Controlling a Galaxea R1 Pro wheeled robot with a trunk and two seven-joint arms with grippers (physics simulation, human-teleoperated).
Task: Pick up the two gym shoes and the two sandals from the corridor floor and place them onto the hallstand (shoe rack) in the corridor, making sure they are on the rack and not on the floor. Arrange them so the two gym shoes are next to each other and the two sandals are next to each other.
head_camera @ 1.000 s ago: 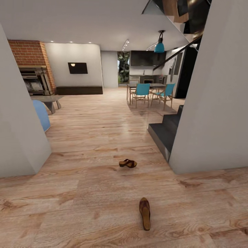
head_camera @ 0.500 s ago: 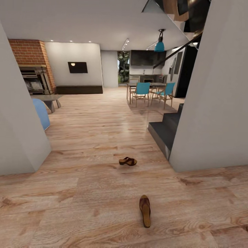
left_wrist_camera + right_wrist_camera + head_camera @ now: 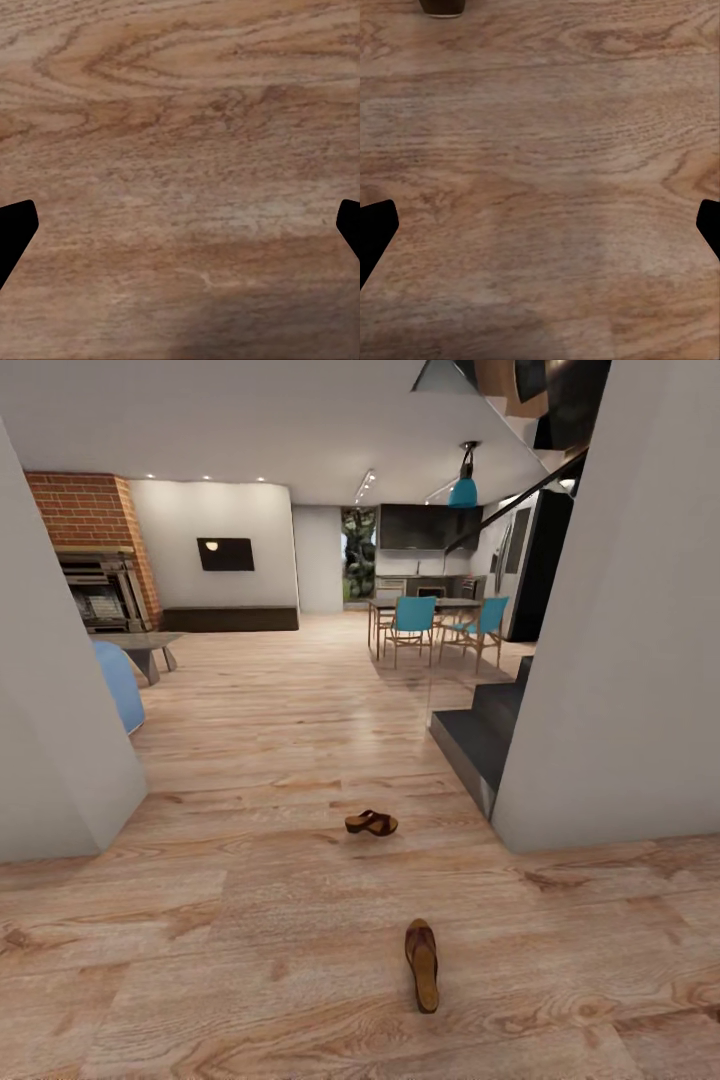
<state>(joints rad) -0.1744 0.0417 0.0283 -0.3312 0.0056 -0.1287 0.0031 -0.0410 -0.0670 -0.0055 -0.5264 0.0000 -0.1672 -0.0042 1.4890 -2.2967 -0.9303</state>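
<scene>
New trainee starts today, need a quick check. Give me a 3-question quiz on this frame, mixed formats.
1. True or false: both sandals lie on the corridor floor.
2. Multiple choice: the near sandal lies A) lengthwise, pointing away from the robot; B) leaning on the stairs; C) on a chair.
3. Fill in: the left pincer and right pincer hang ____, with only floor between their fingertips.

Key: 1 true, the far sandal is on the planks too. 2 A. 3 open.
</scene>
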